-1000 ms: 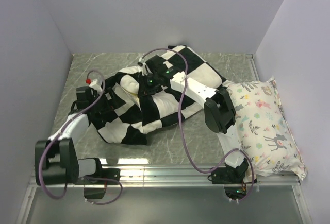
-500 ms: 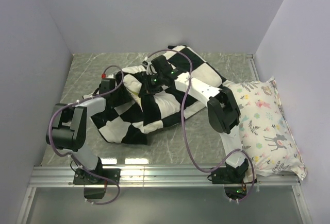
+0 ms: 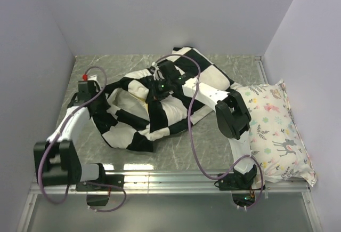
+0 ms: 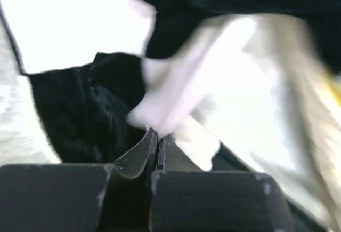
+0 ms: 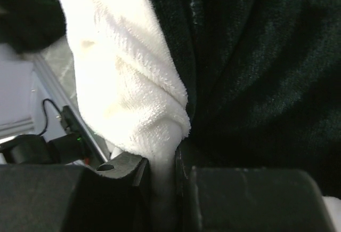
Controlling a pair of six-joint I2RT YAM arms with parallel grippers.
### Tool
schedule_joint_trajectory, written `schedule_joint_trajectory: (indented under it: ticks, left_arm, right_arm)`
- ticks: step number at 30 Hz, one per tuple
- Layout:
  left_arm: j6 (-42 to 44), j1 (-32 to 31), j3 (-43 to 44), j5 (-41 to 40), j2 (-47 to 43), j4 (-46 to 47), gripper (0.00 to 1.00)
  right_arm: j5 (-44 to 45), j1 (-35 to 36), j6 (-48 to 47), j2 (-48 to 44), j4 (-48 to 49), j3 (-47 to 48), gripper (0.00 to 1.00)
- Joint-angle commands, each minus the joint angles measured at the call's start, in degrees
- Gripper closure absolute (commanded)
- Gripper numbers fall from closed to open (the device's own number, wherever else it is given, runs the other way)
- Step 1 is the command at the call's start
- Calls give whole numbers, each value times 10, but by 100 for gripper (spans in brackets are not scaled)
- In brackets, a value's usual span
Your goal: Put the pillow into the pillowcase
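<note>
The black and white checkered pillowcase (image 3: pixel 176 90) lies crumpled mid-table, its mouth stretched between my two grippers. At its left edge, my left gripper (image 3: pixel 88 94) is shut on a fold of the case; the left wrist view shows white fabric pinched at the tips (image 4: pixel 157 133). My right gripper (image 3: pixel 158 89) is shut on the case's upper rim, with thick white plush (image 5: pixel 133 93) squeezed between its fingers. The pillow is outside the case. A pale surface with a yellow band (image 4: pixel 325 80) shows at the right of the left wrist view.
A white pillow printed with deer and plants (image 3: pixel 274 130) lies against the right wall. An aluminium rail (image 3: pixel 176 178) runs along the near edge by the arm bases. Grey walls close in the left, back and right sides.
My left gripper has closed on the pillowcase's left edge and drawn it out to the left, spreading the mouth wider. The right gripper has kept its hold and barely moved.
</note>
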Motion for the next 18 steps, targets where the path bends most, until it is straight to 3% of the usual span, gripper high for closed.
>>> schedule_joint_trajectory:
  ticks: [1, 5, 10, 15, 17, 18]
  left_arm:
    - [85, 17, 30, 93, -99, -70, 100]
    - [107, 19, 73, 202, -175, -96, 100]
    - [68, 6, 119, 301, -160, -72, 99]
    - [48, -56, 112, 303, -118, -46, 100]
    - [45, -56, 100, 295, -99, -27, 100]
    - [42, -56, 99, 295, -93, -24, 100]
  right_arm:
    - [39, -1, -18, 5, 23, 9, 100]
    - [84, 28, -38, 52, 12, 30, 100]
    - [74, 66, -49, 98, 0, 50, 100]
    - [18, 72, -46, 90, -13, 98, 100]
    - [2, 66, -57, 72, -58, 120, 91]
    - [0, 58, -67, 51, -74, 128, 81]
